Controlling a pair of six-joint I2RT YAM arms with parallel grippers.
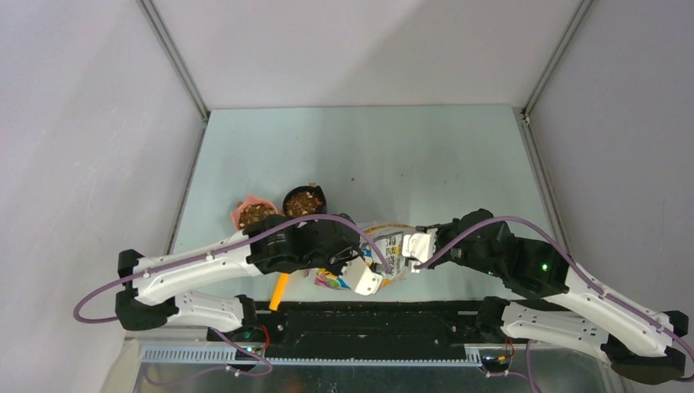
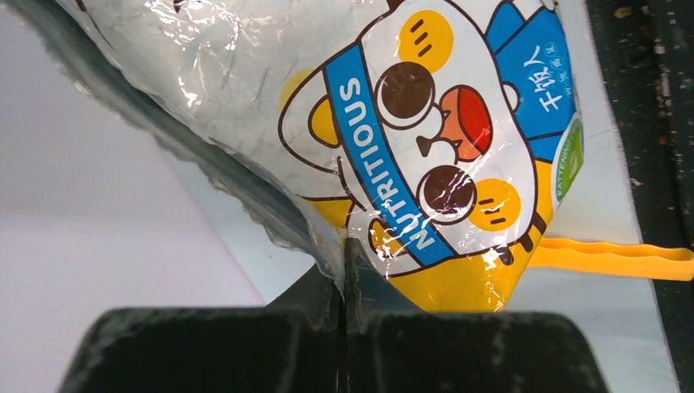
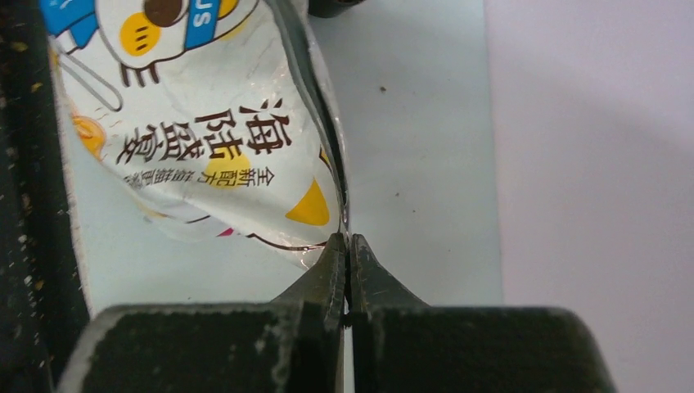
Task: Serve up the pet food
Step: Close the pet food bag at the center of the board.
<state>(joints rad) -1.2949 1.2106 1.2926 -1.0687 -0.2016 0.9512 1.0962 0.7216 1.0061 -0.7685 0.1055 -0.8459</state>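
Observation:
Brown pet food fills a pink bowl (image 1: 256, 214) and a black bowl (image 1: 304, 201) at the table's centre left. The white-yellow cartoon-cat bag (image 1: 393, 248) stands between my two grippers near the front edge. My left gripper (image 1: 375, 276) is shut on the bag's edge; in the left wrist view its gripper (image 2: 344, 246) pinches the plastic seam below the cat print (image 2: 409, 123). My right gripper (image 1: 415, 246) is shut on the opposite edge; the right wrist view shows it (image 3: 348, 241) clamping the thin bag rim (image 3: 213, 139). The kibble inside the bag is hidden.
A yellow scoop (image 1: 280, 290) lies by the front rail under my left arm; its handle shows in the left wrist view (image 2: 614, 259). The black rail (image 1: 376, 315) runs along the front edge. Grey walls enclose the pale green table (image 1: 409, 155).

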